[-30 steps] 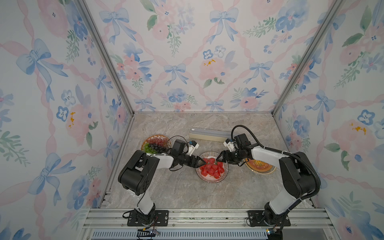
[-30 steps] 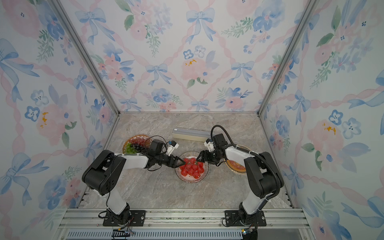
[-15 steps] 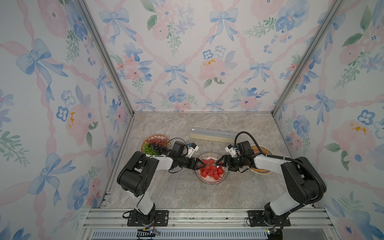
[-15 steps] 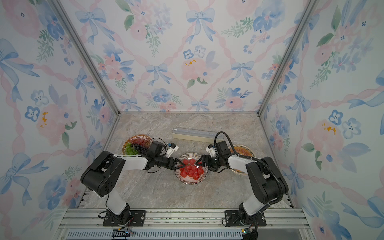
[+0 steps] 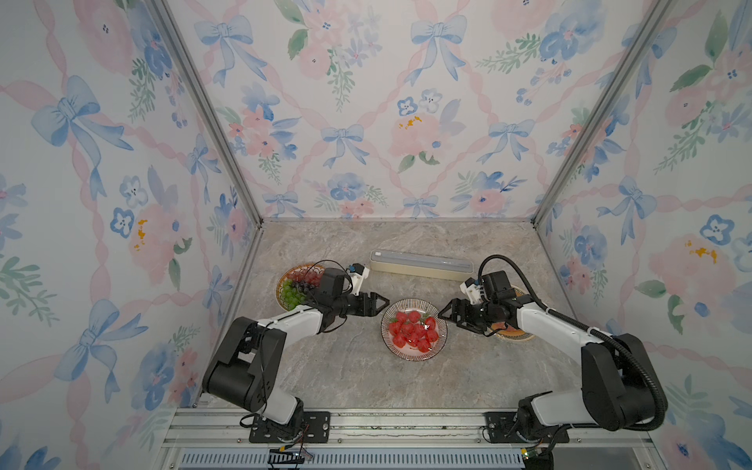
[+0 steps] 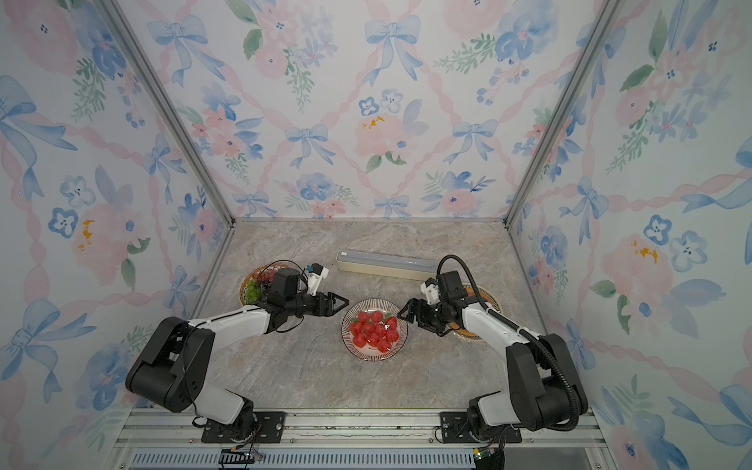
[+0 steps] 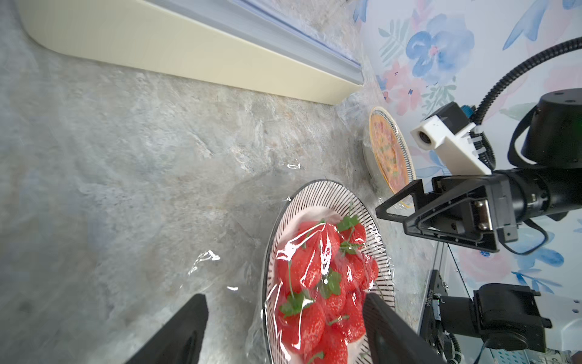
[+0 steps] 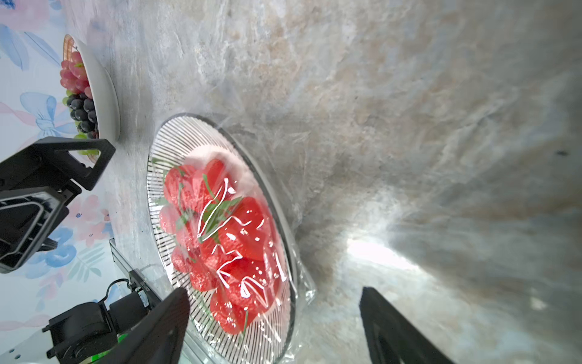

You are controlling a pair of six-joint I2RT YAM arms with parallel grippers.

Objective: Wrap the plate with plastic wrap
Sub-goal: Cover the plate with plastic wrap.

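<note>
Bare table [image 5: 366, 382] across the lower middle of the frame gave me a wide lane. At centre the strawberry plate [image 5: 411, 357] stood between my left pincer [image 5: 381, 304] and right pincer [image 5: 444, 315], each just beside its rim. Plastic wrap [image 8: 304, 291] spilled past that rim onto the table. Above it the cream wrap box [image 5: 421, 266] barred the way, a bare strip between them. The grape plate [image 5: 279, 285] at left and orange-filled plate [image 5: 520, 338] at right closed off the sides.

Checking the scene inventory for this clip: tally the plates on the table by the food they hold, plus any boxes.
Plate of strawberries: 1
Plate of grapes: 1
Plate of orange food: 1
Plastic wrap box: 1
Total: 4
</note>
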